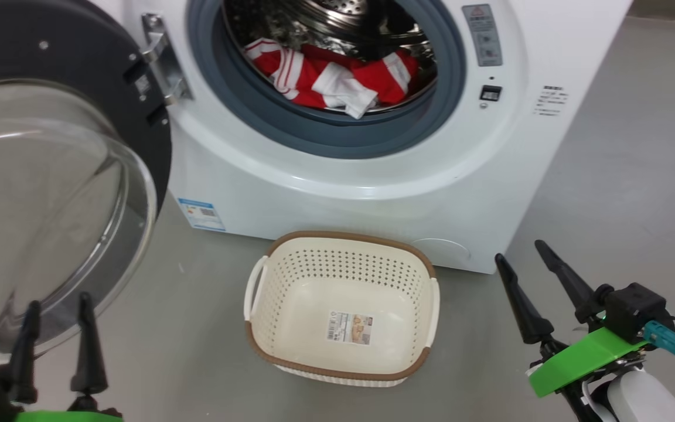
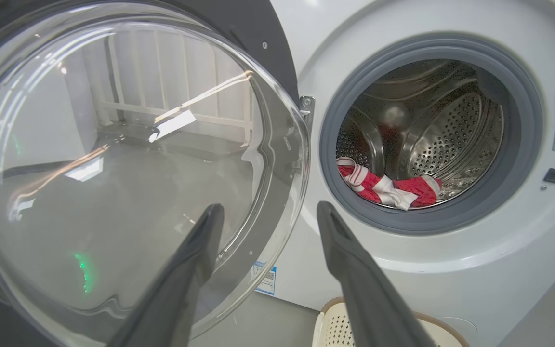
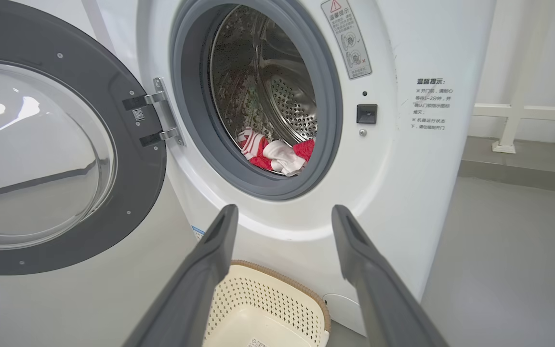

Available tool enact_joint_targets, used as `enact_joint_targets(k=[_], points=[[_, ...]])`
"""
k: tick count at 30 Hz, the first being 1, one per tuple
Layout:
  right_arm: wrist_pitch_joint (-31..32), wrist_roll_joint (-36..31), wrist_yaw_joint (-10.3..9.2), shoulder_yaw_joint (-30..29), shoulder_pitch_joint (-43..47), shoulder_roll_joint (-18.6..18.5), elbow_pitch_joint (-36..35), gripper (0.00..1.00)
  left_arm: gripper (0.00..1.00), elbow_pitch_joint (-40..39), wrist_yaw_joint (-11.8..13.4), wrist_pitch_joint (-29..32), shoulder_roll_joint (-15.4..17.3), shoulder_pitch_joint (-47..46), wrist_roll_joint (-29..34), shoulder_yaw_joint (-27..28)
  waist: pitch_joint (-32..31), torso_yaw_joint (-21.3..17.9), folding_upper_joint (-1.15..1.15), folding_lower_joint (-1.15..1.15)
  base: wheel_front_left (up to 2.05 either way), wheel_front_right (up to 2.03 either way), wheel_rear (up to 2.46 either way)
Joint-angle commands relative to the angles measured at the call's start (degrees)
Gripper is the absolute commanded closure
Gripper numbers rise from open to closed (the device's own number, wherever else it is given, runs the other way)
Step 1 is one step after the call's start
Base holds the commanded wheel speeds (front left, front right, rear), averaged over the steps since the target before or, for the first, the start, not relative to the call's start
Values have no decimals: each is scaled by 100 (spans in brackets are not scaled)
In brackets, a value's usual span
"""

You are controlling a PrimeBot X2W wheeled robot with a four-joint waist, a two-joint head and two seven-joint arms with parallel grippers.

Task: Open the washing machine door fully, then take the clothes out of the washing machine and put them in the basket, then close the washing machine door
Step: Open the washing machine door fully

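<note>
Head view: left tool and right tool hang released over smooth grey floor, flanking the basket.

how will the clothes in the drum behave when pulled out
The clothes lie crumpled in folds, so probably floppy and will drape from a pinch. The small heap looks light. Trailing ends might drag over the grey gasket.

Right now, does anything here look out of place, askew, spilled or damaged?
Nothing stands out. The round black-rimmed glass door hangs open, the red-and-white striped clothes lie inside the big white front-loading washing machine, and the cream perforated plastic basket stands upright and empty on the floor before it.
</note>
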Motion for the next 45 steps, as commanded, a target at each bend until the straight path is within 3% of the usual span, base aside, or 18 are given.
enact_joint_targets(k=[1,24,35,45], points=[[-37,35,36,-7,31,-26,-169,0,0,-256,-32,-45,190,-6,-4,7,-1,-245,0,0,0,0,0],[-37,-49,36,-563,187,138,-352,0,0,-551,-32,-45,397,197,-319,-760,120,-1528,0,0,0,0,0],[-37,-47,36,-767,361,148,-402,0,0,-634,-32,-45,366,315,-378,-826,32,-1830,0,0,0,0,0],[-37,-52,36,-837,421,185,-429,0,0,-629,-32,-45,388,310,-411,-895,35,-1844,0,0,0,0,0]])
